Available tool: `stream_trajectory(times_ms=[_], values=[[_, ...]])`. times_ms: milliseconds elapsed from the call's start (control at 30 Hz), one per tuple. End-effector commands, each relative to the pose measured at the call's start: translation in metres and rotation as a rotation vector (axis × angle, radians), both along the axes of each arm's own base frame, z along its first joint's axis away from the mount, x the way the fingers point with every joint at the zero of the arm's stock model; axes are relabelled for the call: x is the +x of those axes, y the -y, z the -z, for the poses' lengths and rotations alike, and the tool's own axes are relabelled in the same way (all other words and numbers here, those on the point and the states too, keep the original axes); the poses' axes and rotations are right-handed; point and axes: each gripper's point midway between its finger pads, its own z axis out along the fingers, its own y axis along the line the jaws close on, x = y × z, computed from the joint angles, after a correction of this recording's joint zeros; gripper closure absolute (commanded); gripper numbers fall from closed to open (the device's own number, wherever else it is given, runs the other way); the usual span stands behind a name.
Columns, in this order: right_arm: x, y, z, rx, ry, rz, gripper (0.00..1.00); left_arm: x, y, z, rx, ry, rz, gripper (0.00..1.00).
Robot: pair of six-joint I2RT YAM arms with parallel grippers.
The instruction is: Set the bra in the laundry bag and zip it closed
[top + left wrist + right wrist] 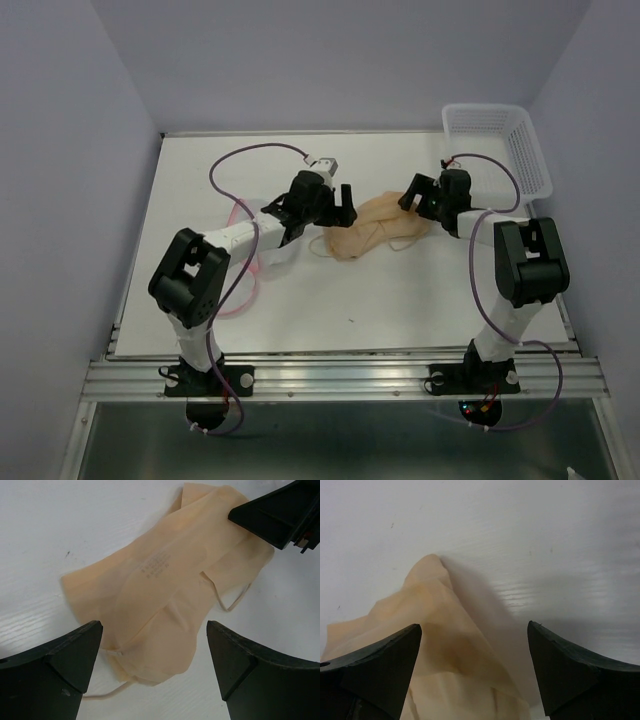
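Observation:
The tan bra (375,228) lies crumpled in the middle of the table, a thin strap trailing at its near side. My left gripper (342,207) is open just left of it; in the left wrist view (154,626) the bra (150,585) lies between and beyond the spread fingers. My right gripper (413,196) is open at the bra's right end; in the right wrist view (474,626) the bra (437,635) sits by the left finger, not gripped. The laundry bag (276,250), white mesh with pink edging, shows partly under my left arm.
A white slotted plastic basket (497,145) stands at the back right corner. Purple cables loop over both arms. The right gripper's black finger (280,510) shows at the top right of the left wrist view. Lavender walls close in three sides.

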Motion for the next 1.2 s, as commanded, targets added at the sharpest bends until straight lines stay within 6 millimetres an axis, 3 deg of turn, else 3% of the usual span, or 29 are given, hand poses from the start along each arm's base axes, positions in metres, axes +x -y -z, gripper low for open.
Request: stream_trajectory(times_ms=[0,33,67,133,167,300,533,867,1000,1167], values=[[-0.007,-0.033,-0.016,0.139,0.033,-0.16,0.18,0.007,0.015,-0.017,-0.055,0.032,0.036,0.03],[-0.009,-0.034,-0.015,0.143,0.03,-0.166,0.18,0.007,0.015,-0.014,-0.052,0.028,0.036,0.03],[-0.011,-0.034,-0.015,0.157,0.024,-0.159,0.31,0.007,0.015,-0.011,-0.052,0.022,0.036,0.03],[-0.013,-0.035,-0.015,0.161,0.03,-0.162,0.44,0.006,0.015,-0.009,-0.049,0.017,0.039,0.03],[-0.014,-0.035,-0.019,0.164,0.036,-0.161,0.59,0.005,0.015,-0.007,-0.048,0.011,0.038,0.04],[-0.009,-0.03,-0.044,0.135,0.101,-0.145,0.85,0.004,0.012,-0.007,-0.044,0.015,0.028,0.04],[-0.002,-0.004,-0.09,-0.113,0.171,-0.176,0.82,0.003,-0.007,-0.017,-0.043,0.041,-0.034,0.03],[0.008,0.012,-0.103,-0.469,0.132,-0.197,0.76,-0.001,-0.029,-0.012,-0.053,0.008,-0.092,0.01],[0.01,0.005,-0.117,-0.592,0.159,-0.199,0.76,0.001,-0.036,-0.019,-0.055,0.018,-0.112,0.01],[0.004,-0.02,-0.108,-0.789,0.135,-0.245,0.76,0.002,-0.047,-0.026,-0.045,0.02,-0.142,0.01]])
